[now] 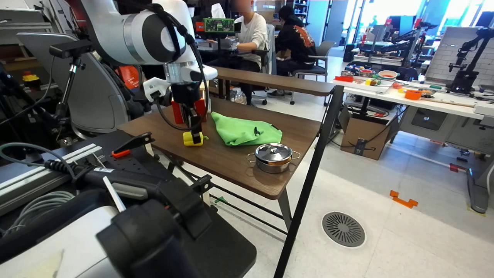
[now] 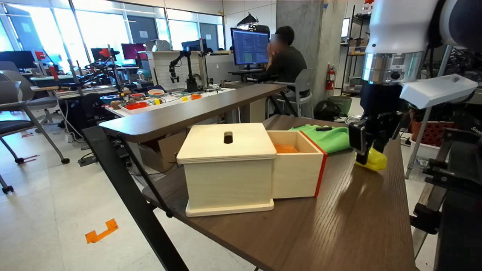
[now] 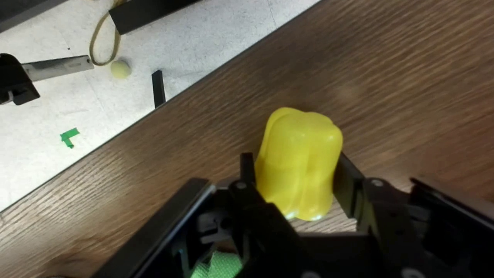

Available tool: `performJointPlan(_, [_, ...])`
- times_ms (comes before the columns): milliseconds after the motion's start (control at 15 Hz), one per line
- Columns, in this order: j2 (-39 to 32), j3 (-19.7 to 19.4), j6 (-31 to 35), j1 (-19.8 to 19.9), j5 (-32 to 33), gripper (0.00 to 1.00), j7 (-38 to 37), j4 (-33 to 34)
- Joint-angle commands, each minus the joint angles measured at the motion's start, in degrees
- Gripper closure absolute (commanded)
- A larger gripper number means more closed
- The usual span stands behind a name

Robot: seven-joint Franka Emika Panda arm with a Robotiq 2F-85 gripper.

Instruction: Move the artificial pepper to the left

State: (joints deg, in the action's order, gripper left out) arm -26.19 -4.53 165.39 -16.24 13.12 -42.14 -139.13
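Observation:
The yellow artificial pepper lies between the two black fingers of my gripper in the wrist view, with a finger against each side. In both exterior views the pepper is at the fingertips of the gripper, near the edge of the brown table. It looks slightly tilted. I cannot tell whether its underside touches the table. Its green stem shows in an exterior view and is hidden in the wrist view.
A green cloth lies beside the pepper. A lidded metal pot stands near a table corner. A wooden box has an open, red-edged drawer with something orange inside. A raised shelf runs along the table's far side.

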Motion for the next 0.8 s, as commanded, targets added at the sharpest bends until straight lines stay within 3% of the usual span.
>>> performJointPlan(0, [-1.0,-2.4,2.0,-2.6,-1.8,0.19,1.6,0.1])
performJointPlan(200, [0.6,-3.2,2.2,-3.3,-2.1,0.01,1.7,-0.7])
performJointPlan(600, [12.4,-4.3,1.5,-5.0,-0.8,0.0,2.6,-6.1])
performJointPlan(667, [13.3,-5.5,-0.3,-6.2,1.8,0.0,2.7,-6.5])
performJointPlan(733, [8.6,-3.6,1.1,-4.2,-0.7,0.0,1.9,-3.0])
